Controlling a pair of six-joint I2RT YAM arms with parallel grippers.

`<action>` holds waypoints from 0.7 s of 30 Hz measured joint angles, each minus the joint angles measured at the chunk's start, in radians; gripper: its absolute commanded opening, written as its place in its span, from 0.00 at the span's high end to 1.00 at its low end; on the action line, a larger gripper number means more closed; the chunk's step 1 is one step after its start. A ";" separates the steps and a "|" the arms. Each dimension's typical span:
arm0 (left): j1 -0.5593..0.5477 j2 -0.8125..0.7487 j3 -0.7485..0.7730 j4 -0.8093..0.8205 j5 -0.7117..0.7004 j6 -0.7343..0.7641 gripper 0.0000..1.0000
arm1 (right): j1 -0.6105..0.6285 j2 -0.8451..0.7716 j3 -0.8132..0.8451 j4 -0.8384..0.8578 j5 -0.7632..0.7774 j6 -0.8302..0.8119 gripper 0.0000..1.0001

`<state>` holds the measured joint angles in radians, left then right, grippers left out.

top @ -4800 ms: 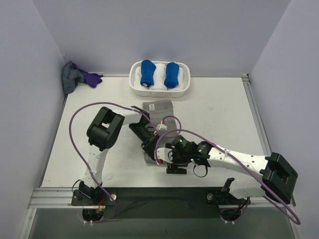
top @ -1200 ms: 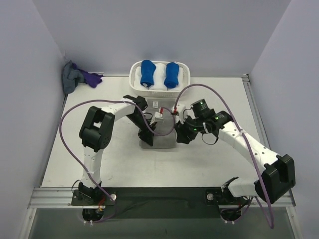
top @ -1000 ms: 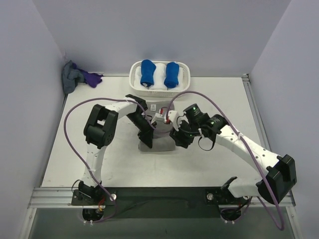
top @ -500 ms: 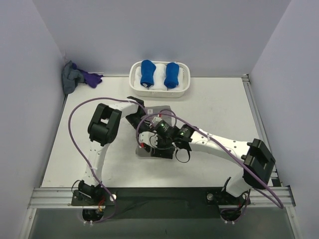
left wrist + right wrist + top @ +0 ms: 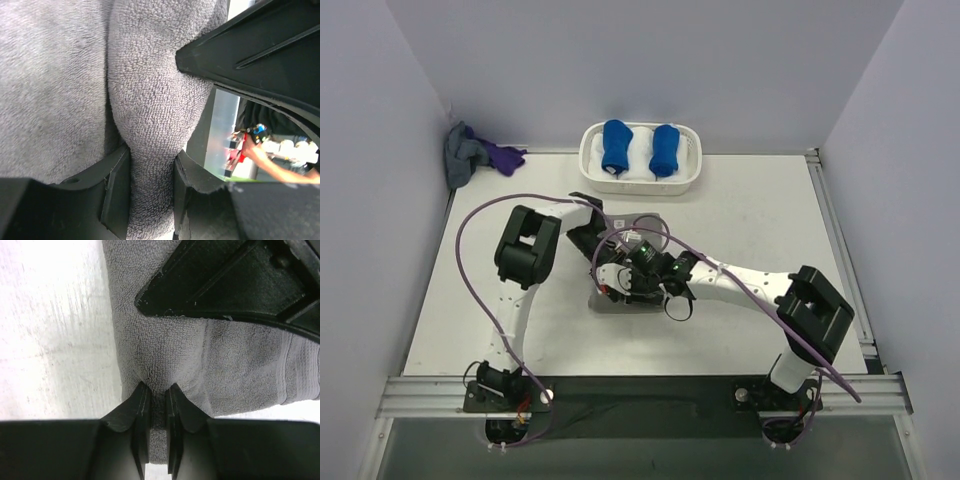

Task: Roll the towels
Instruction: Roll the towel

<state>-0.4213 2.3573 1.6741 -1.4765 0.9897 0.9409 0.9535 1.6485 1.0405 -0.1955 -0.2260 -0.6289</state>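
Grey towel, mid-table, short of the white basket: right gripper, now swung across from the towel's right side, sits beside left gripper, each clamped on a pinched terry fold, so rolling looks under way.

A robot lab cell — plain walls boxing a white table edged with aluminium rail.

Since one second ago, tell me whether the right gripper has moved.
Yes. The right gripper shifted left: from below the right half of the white basket to below its left half, clamped on the grey towel.
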 measured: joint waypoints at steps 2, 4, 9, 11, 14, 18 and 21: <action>0.019 -0.001 -0.015 0.003 0.009 -0.013 0.50 | -0.010 0.007 -0.001 0.017 -0.027 0.002 1.00; 0.043 -0.002 -0.039 0.012 0.028 -0.021 0.43 | -0.028 0.018 0.004 0.022 -0.069 0.006 1.00; 0.132 -0.013 -0.090 0.035 0.079 -0.031 0.28 | -0.109 0.063 0.056 -0.014 -0.237 0.048 1.00; 0.181 -0.031 -0.106 0.049 0.093 -0.031 0.28 | -0.138 0.084 0.078 -0.036 -0.296 0.062 1.00; 0.249 -0.065 -0.129 0.075 0.099 -0.021 0.28 | -0.172 0.114 0.111 -0.076 -0.367 0.080 1.00; 0.332 -0.144 -0.163 0.109 0.098 -0.013 0.28 | -0.206 0.160 0.154 -0.153 -0.463 0.104 1.00; 0.409 -0.246 -0.211 0.175 0.093 -0.025 0.28 | -0.241 0.214 0.198 -0.212 -0.558 0.124 1.00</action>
<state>-0.0124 2.1109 1.4631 -1.3018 1.0832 0.9157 0.7128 1.8622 1.2385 -0.4080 -0.7837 -0.5049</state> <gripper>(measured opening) 0.716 0.152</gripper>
